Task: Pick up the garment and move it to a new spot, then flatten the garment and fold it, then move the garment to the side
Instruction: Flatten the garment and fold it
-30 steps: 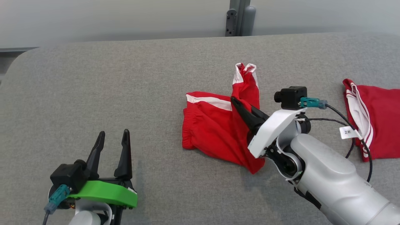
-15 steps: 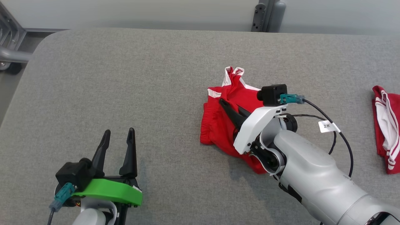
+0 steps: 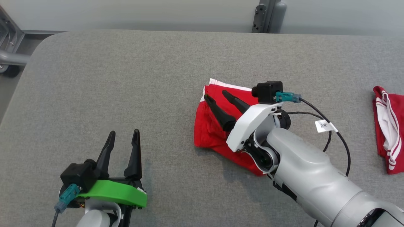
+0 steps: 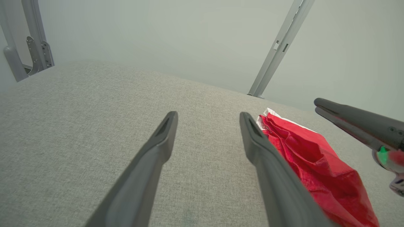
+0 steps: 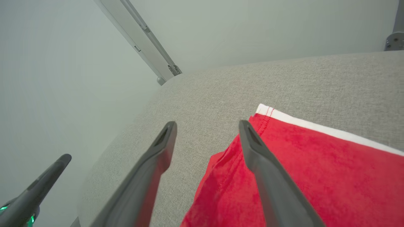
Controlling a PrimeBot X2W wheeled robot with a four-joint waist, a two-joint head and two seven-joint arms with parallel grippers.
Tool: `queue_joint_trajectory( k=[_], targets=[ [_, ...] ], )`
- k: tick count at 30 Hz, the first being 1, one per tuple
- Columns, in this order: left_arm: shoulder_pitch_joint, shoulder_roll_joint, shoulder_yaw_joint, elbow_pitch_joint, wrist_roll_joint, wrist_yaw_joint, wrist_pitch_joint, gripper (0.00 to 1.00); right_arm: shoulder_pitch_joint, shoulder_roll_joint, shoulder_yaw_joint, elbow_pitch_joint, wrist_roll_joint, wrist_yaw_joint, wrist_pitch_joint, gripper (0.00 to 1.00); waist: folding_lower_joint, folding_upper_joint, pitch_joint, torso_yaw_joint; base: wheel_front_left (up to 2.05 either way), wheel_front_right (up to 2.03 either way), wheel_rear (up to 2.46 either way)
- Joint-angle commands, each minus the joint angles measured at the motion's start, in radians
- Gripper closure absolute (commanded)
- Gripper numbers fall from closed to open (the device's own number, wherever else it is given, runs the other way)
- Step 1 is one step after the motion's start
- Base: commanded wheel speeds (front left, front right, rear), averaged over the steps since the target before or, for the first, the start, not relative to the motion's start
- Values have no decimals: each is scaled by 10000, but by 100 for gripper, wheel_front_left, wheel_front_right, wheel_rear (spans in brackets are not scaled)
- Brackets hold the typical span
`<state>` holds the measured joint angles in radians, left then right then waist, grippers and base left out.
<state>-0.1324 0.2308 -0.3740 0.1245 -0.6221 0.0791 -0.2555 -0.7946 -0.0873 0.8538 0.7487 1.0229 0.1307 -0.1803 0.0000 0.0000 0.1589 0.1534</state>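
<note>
Since right gripper (image 3: 215, 94) jaws stand spread wide and grip nothing, red garment (image 3: 210, 132) lies free on table (image 3: 126, 78), folded over, directly under those jaws. Left gripper (image 3: 124, 131) jaws also spread, empty; garment well off to their right. Judged: relocation, flattening and fold likely done; tidying and move aside not yet done. Other red garment (image 3: 389, 126) far right of right jaws.

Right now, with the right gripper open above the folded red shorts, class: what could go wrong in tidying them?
1. The red shorts lie folded in layers; the right gripper may pinch several at once and drag the fold.
2. The left gripper hangs open far off; one-armed tidying could leave creases.
3. A second red garment lies to the right; moving the shorts aside there could mix them.
</note>
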Motion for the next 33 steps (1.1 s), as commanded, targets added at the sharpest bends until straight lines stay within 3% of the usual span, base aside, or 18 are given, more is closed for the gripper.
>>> queue_joint_trajectory(
  k=[1,11,19,20,22,25,26,33],
  targets=[
    [-84,-3,3,-1,60,-13,-13,0,-90,-200,-55,-90,75,0,-186,0,0,0,-67,-104,0,0,0],
    [100,69,-58,-122,65,78,7,0,262,-1184,-1005,-250,-282,0,-819,0,0,0,-210,-536,0,0,0],
    [92,76,-173,-181,24,48,37,0,1141,-1288,-2315,-573,-2108,1,-850,0,0,0,-175,-699,0,0,0],
    [82,76,-190,-178,21,39,44,0,1226,-1240,-2337,-542,-2339,1,-851,4,0,0,-161,-668,0,0,0],
    [56,62,-212,-169,10,38,48,0,1439,-1059,-2243,-459,-2702,1,-852,57,0,0,-117,-570,0,0,0],
    [-14,39,-242,-123,-4,22,44,0,1648,-737,-1852,-165,-2981,0,-848,83,0,0,-48,-354,0,0,0],
    [-48,18,-260,-108,-5,8,43,0,1638,-701,-1713,16,-3090,0,-850,100,0,0,-21,-260,0,0,0],
    [-198,-79,-305,9,5,-43,5,0,1478,-87,-767,1144,-3201,0,-845,100,0,0,88,482,0,0,0]
  ],
)
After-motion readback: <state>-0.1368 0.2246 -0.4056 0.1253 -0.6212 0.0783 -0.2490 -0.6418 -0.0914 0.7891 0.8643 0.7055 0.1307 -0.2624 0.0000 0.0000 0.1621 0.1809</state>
